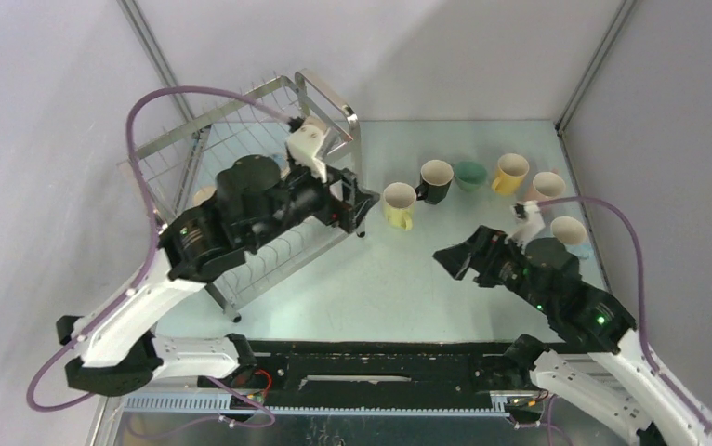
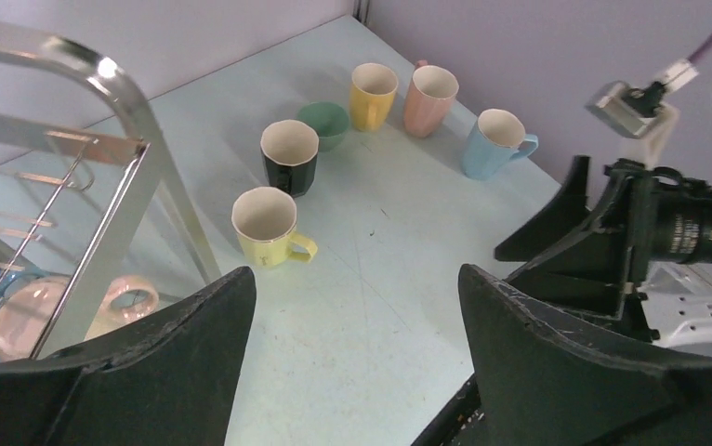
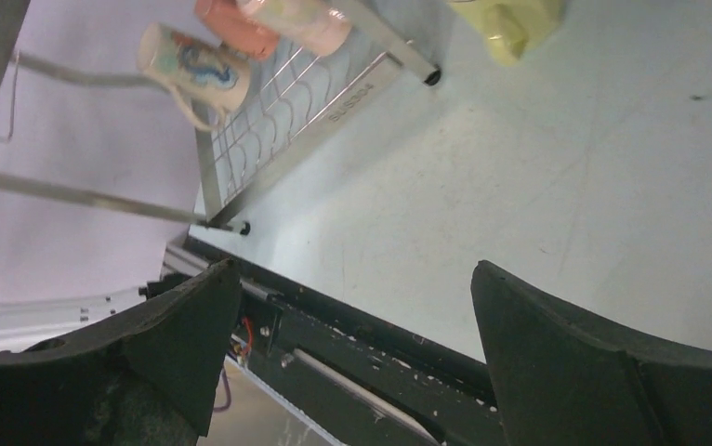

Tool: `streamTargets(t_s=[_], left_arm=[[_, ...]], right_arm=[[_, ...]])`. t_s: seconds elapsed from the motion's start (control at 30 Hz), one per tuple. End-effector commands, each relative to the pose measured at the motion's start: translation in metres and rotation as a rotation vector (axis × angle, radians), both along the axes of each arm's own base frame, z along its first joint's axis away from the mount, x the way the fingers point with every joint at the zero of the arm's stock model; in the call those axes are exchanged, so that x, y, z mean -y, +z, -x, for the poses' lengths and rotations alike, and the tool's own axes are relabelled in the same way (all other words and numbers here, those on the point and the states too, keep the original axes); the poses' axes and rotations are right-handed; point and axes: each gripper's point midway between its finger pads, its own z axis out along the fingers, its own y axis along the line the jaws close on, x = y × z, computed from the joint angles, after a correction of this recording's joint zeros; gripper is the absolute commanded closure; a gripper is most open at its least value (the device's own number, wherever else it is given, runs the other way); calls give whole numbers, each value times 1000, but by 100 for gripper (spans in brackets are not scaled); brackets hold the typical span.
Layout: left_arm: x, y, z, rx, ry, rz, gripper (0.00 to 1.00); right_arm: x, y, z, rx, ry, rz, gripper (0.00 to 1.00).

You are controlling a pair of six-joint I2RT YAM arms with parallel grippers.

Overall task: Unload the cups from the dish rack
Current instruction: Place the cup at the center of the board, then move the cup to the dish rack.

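The work stands between cups. Six cups are already out on the tabletop to the right of the dish rack (image 2: 152,158). The pale yellow cup (image 2: 267,226) is nearest the rack's right end, with the black cup (image 2: 289,155) just beyond it. The green (image 2: 324,124), yellow (image 2: 372,93), pink (image 2: 429,99) and light blue (image 2: 494,142) cups sit farther from the rack. All six are upright and free of any grip.

The rack is not yet empty. A pale pink cup (image 2: 120,299) lies inside its right end, and the right wrist view shows a white patterned mug (image 3: 190,63) and an orange-red cup (image 3: 236,20) hanging on the prongs.

The left hand (image 2: 354,279) hovers at the rack's right end, with the pale yellow cup ahead of it and clear of it. Its fingers are spread wide and nothing lies between them or touches them. The right hand (image 3: 354,269) moves well to the right of the rack, low over bare tabletop. Its fingers are fully spread and it is empty too.

The next move likely calls for the right hand to reach to the rack and line up on one remaining cup, probably the pale pink one closest to it. It would have to come in past the steel frame and prongs without snagging, close on the cup's wall or rim, and lift it clear before carrying it rightward out of the rack.
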Motion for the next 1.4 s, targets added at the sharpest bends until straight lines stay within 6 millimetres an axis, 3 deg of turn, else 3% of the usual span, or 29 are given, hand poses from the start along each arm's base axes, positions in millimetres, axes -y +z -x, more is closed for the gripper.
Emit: streamTargets(t_s=[0.0,0.13,0.2,0.4,0.6,0.77,0.93,1.13,1.37], left_arm=[[-22,2,14,-9,12,43,12],[-47,7,29,-8,23,81,8],[-58,10,35,-7,27,98,1],[-89,15,49,-2,57,134,0],[-114,19,64,5,68,193,0],[-128,21,74,12,61,223,0],[-136,21,81,20,49,220,0],[-147,23,88,34,42,212,0],[-148,17,92,24,26,187,0]], right_arm=[[-39,20,-20,147,26,28,0],[-92,20,-23,210,130,55,0],[-119,18,-25,238,183,56,0],[-188,18,-42,313,281,13,0],[-248,10,-59,399,328,61,0],[-286,0,-87,497,309,110,0],[-314,-9,-127,547,283,183,0],[-322,-33,-164,585,250,234,0],[-325,-36,-182,697,212,281,0]])
